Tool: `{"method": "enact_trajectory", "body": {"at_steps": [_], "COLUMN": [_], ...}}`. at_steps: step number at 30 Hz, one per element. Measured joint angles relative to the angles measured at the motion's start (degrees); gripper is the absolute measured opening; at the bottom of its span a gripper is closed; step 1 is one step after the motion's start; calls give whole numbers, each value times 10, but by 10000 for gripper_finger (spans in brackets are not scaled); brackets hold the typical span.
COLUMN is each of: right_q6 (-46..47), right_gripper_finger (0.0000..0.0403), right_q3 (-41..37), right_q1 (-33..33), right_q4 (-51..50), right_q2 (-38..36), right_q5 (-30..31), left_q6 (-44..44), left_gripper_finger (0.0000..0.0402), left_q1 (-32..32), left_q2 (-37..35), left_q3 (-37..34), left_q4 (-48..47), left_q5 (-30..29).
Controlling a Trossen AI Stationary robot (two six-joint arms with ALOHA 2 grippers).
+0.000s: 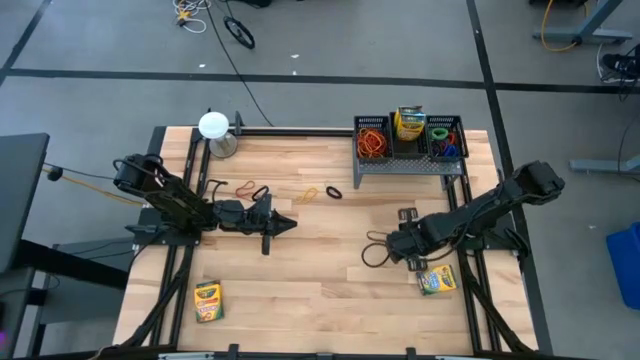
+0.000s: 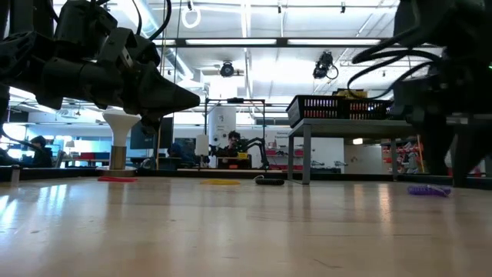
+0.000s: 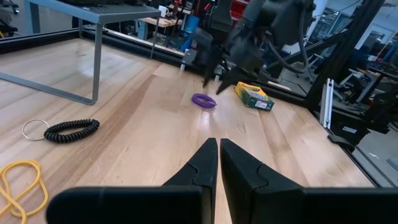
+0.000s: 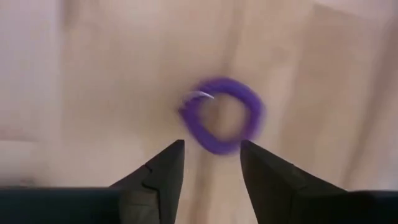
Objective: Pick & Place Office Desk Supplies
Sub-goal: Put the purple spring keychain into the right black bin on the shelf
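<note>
A purple loop [image 4: 224, 115] lies flat on the wood, also seen in the left wrist view [image 3: 203, 101] and the low view [image 2: 428, 190]. My right gripper [image 4: 211, 165] hangs just above it, pointing down and open; nothing is between its fingers. A yellow-and-green crayon box [image 1: 436, 279] lies beside that gripper, and another [image 1: 208, 300] lies at the near left. My left gripper [image 3: 217, 165] is shut and level above the table's left middle [image 1: 285, 222]. A red loop lies near that gripper, and black and yellow loops [image 1: 262, 192] lie left of the rack.
A black wire-mesh rack [image 1: 408, 140] on legs stands at the far right, holding coloured loops and a crayon box. A white round-topped object [image 1: 213, 125] stands at the far left. A black coil [image 3: 71, 129] and a yellow band [image 3: 22, 180] lie near the rack's legs.
</note>
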Motion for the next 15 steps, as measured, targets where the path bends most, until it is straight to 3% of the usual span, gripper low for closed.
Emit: {"method": "enact_trajectory", "body": {"at_steps": [6,15], "right_q6": [-8,-1], "right_gripper_finger": [148,111], "right_q3": [-31,-55], "right_q1": [4,2], "right_q4": [87,103], "right_q2": [0,0], "right_q5": [-22,-30], "left_q6": [0,0], "left_gripper_finger": [23,23], "left_q1": [0,0], "left_q2": [0,0], "left_q3": [0,0], "left_q4": [0,0], "left_q5": [0,0]}}
